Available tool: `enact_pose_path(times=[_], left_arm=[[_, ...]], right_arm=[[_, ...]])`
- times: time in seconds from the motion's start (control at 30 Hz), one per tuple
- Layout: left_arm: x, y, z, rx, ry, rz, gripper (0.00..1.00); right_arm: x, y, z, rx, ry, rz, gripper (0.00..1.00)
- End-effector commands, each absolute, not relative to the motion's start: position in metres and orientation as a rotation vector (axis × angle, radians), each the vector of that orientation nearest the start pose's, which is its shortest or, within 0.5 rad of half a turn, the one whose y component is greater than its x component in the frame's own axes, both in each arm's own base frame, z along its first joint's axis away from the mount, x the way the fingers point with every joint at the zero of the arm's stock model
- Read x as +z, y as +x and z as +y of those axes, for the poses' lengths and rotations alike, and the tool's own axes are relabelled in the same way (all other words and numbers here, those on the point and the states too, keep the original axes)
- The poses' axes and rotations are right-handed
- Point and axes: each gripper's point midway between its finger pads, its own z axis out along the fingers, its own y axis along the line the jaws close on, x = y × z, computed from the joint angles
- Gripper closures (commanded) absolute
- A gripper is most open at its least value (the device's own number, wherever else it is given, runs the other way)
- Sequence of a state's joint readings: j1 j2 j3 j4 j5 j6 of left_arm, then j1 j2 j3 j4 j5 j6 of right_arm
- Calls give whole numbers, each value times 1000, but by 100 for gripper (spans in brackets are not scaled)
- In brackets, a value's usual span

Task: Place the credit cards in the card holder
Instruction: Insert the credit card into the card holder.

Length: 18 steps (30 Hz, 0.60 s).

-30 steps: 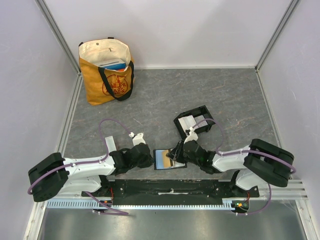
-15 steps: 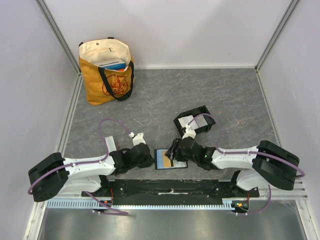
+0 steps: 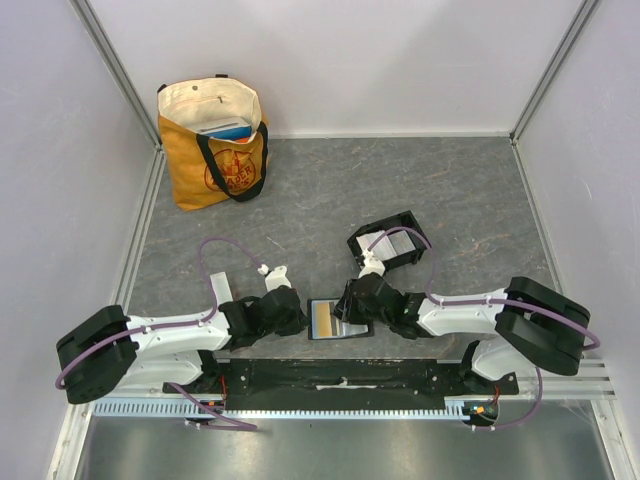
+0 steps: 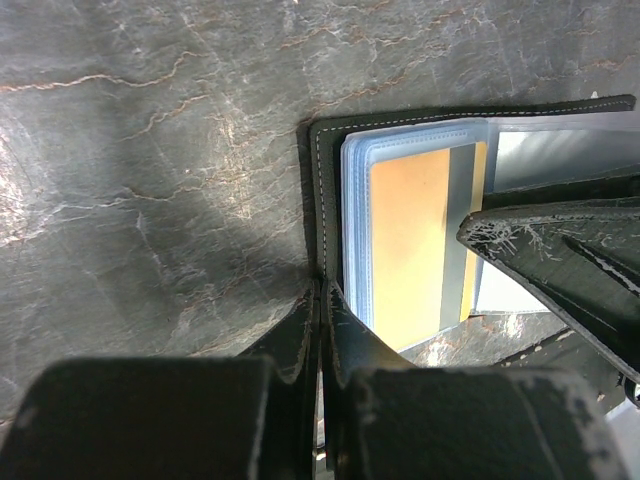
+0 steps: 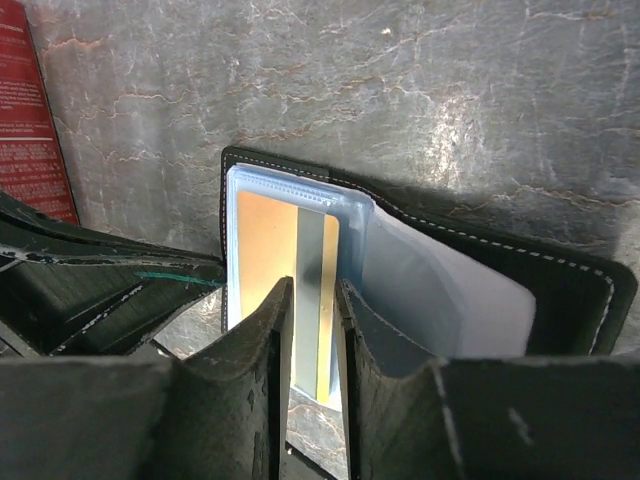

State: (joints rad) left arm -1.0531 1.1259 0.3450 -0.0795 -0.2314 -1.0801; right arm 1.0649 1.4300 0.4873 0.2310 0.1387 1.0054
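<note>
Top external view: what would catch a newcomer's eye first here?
The open black folding wallet lies between the arms near their bases, an orange-gold plastic card in its clear sleeve, with the left claw shut at its left edge and the right claw over the card. Next, the yellow canvas tote bag stands in the far left corner.

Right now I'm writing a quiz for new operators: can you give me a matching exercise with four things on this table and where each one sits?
Things:
1. tote bag
2. black tray of cards
3. wallet
4. orange card

Places:
a. tucked in a clear sleeve
b. far left corner
c. lying open at the near edge, mid-table
d. right of centre, about halfway back

Pairs: 1-b, 2-d, 3-c, 4-a
</note>
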Motion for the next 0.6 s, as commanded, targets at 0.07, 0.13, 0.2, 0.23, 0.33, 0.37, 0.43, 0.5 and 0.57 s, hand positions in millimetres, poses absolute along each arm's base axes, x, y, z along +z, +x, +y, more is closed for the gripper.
enact_pose_path(times=[0.07,0.13,0.2,0.23,0.33,0.37,0.43,0.5,0.57], left_arm=[[24,146,-238,-681,-118,2487,98],[26,147,-238,-686,-120,2481,98],[27,147,-238,-687,-119,2478,98],[27,147,-238,-687,-121,2478,98],[29,149,-237,-689,-123,2469,98],[30,148,-237,-688,-118,2468,98],[31,149,-238,-688,-108,2464,98],[34,151,-236,-672,-98,2459,96],[40,152,-234,-664,-94,2445,95]], right_arm=[[53,164,334,980,-25,2392,72],[62,168,331,965,-45,2365,68],[73,174,326,920,-66,2340,56],[78,179,321,886,-80,2326,52],[101,196,305,806,-100,2267,40],[108,202,298,791,-100,2250,37],[121,214,284,742,-102,2229,32],[128,226,266,680,-91,2219,29],[135,238,247,605,-84,2206,25]])
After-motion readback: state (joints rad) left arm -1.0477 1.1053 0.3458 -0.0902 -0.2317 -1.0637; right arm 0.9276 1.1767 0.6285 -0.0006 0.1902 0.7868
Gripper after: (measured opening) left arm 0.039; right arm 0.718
